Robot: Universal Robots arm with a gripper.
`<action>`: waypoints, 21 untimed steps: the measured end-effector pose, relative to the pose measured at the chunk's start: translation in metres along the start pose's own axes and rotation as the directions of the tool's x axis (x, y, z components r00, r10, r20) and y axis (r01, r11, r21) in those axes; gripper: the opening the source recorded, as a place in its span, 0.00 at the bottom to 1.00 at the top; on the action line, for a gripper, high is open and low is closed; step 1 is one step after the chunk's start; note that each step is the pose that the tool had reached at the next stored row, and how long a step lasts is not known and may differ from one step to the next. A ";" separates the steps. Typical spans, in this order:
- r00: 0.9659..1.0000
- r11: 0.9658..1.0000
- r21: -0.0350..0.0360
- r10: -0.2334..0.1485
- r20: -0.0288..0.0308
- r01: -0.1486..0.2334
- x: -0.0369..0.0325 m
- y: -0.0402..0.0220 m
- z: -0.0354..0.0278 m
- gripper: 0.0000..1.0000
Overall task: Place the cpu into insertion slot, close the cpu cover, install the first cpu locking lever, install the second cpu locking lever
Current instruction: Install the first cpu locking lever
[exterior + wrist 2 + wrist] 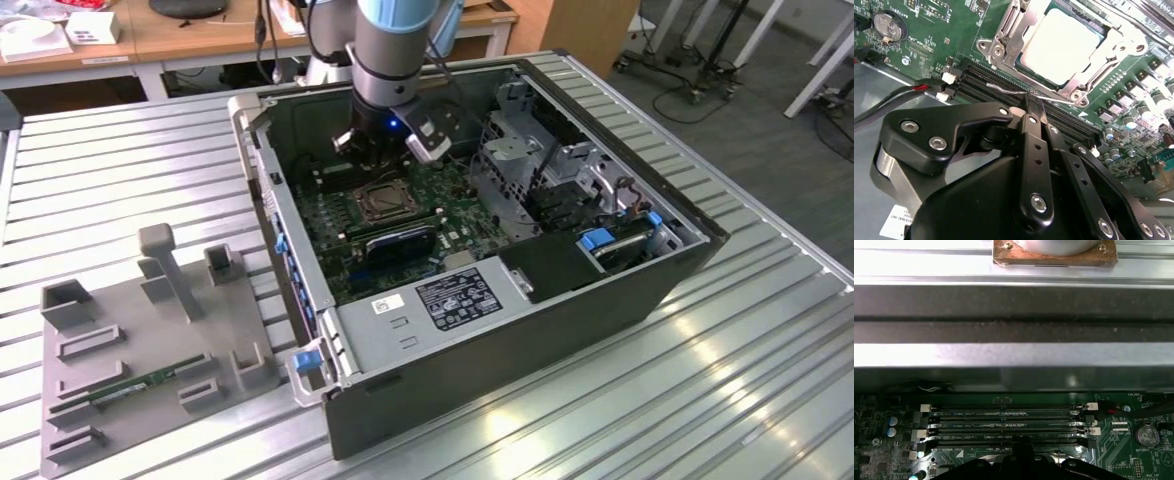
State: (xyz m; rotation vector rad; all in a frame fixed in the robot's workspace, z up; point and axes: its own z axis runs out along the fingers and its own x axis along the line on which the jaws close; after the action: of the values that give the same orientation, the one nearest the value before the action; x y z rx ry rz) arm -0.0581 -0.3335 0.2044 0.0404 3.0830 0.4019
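Clenched end effector (1032, 102) touches a locking lever (1004, 89) beside the cpu (1061, 45) under its shut cover (1006, 27), at the cpu's 12 o'clock in the exterior view

Robotics lab: slatted metal bench (747, 400), open computer case (534, 340), desks (187, 38) behind.

In the second wrist view the gripper (1033, 104) hid the middle of the memory slots (984, 82) and the green board (929, 30) beneath it, and the picture's edge cut off part of the chip's frame. In the exterior view the arm (394, 60) covered the board just beyond the socket (380, 202), which was too small to tell chip from cover.
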 end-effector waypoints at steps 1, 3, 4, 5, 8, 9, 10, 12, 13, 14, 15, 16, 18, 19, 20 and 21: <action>1.000 1.000 0.000 0.000 0.000 0.000 -0.0002 -0.0003 0.0009 0.11; 1.000 1.000 0.000 0.001 0.000 -0.001 -0.0005 -0.0007 0.0024 0.11; 1.000 1.000 0.000 0.001 0.000 -0.001 -0.0006 -0.0009 0.0033 0.11; 1.000 1.000 0.000 0.002 0.001 -0.002 -0.0008 -0.0012 0.0043 0.11; 1.000 1.000 0.000 0.003 0.001 -0.003 -0.0010 -0.0016 0.0058 0.11; 1.000 1.000 0.000 0.003 0.001 -0.003 -0.0011 -0.0017 0.0063 0.11; 1.000 1.000 0.000 0.003 0.001 -0.003 -0.0011 -0.0018 0.0069 0.11; 1.000 1.000 0.000 0.003 0.001 -0.003 -0.0014 -0.0022 0.0082 0.11; 1.000 1.000 0.000 0.003 0.001 -0.003 -0.0015 -0.0024 0.0089 0.11; 1.000 1.000 0.000 0.003 0.001 -0.003 -0.0015 -0.0025 0.0095 0.11; 1.000 1.000 0.000 0.003 0.001 -0.003 -0.0016 -0.0027 0.0101 0.11; 1.000 1.000 0.000 0.003 0.001 -0.003 -0.0016 -0.0028 0.0106 0.11; 1.000 1.000 0.000 0.003 0.001 -0.003 -0.0016 -0.0029 0.0110 0.11; 1.000 1.000 0.000 0.003 0.001 -0.003 -0.0017 -0.0030 0.0111 0.11; 1.000 1.000 0.000 0.003 0.001 -0.003 -0.0017 -0.0030 0.0111 0.11; 1.000 1.000 0.000 0.003 0.001 -0.003 -0.0017 -0.0030 0.0112 0.11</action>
State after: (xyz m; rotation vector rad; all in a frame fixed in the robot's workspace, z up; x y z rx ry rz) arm -0.0560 -0.3336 0.1929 0.0458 3.0825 0.4017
